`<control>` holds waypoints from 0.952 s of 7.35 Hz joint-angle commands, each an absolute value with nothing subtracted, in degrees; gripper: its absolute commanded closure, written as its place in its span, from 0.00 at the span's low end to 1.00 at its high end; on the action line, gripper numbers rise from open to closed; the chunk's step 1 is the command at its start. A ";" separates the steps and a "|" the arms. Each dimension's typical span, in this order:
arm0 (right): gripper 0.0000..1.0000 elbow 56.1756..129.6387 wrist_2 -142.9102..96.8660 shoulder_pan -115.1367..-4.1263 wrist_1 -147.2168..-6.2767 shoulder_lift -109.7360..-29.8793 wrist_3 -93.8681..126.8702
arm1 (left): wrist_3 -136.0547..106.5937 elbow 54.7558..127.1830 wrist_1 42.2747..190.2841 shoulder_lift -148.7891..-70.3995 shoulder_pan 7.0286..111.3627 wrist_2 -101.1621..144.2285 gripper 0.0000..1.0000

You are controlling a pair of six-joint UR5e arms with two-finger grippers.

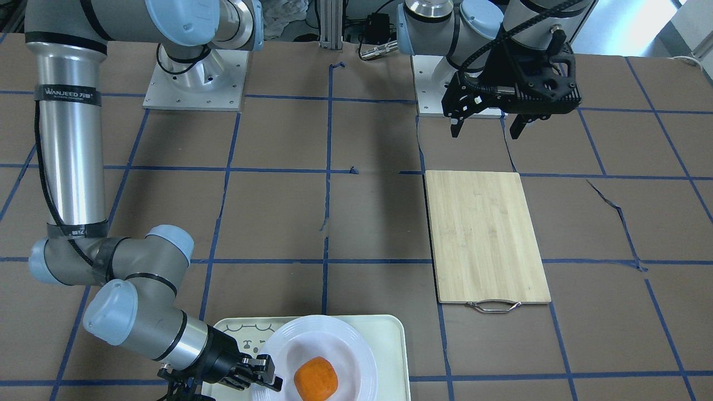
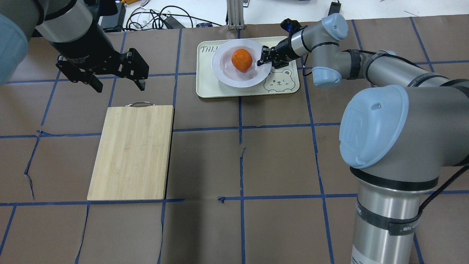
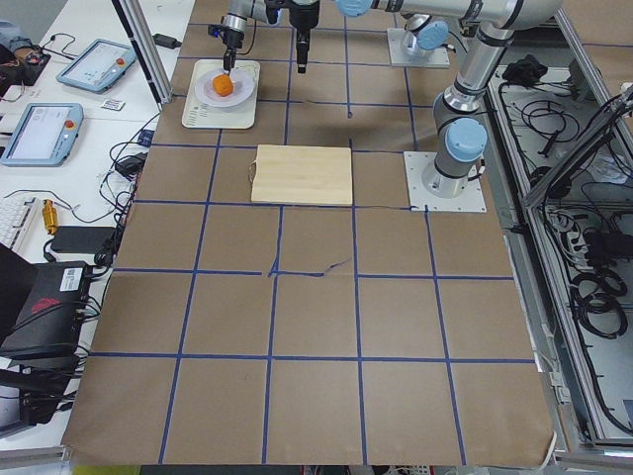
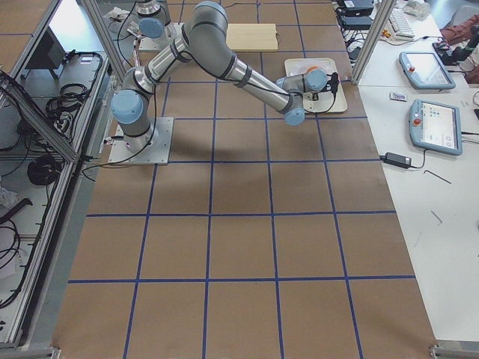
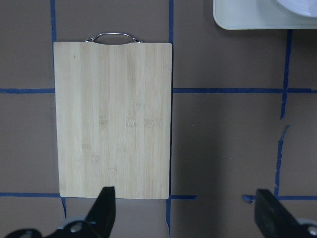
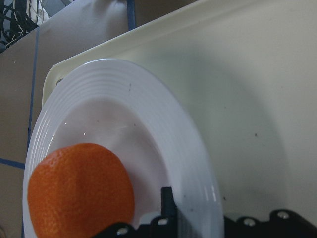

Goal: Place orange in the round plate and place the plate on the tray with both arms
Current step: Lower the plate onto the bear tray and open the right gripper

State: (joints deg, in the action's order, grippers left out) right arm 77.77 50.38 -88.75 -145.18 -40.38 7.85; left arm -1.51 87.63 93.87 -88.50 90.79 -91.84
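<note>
The orange [image 2: 242, 59] [image 1: 316, 380] [image 6: 79, 191] lies in the well of the white round plate [image 2: 227, 79] [image 1: 356, 345] [image 6: 163, 114]. The plate rests on the cream tray [image 2: 209, 88] [image 1: 390, 334] [image 6: 247, 74] at the table's far side. My right gripper [image 2: 264, 58] [image 1: 273, 374] [image 6: 171, 218] is shut on the plate's rim on the bear-face side, one finger over the rim. My left gripper [image 2: 120, 87] [image 1: 484, 133] [image 5: 187, 213] hangs open and holds nothing, high above the cutting board's long edge.
A wooden cutting board [image 2: 132, 150] [image 1: 484, 234] [image 5: 114, 119] with a metal handle lies on the robot's left half of the table. Brown paper with blue tape lines covers the table. Cables and an upright post [image 2: 234, 14] stand behind the tray.
</note>
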 commanded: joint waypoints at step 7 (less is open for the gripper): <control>0.00 77.69 71.12 -88.59 -120.84 -57.35 7.55 | -1.41 87.54 93.87 -88.33 90.53 -92.02 0.00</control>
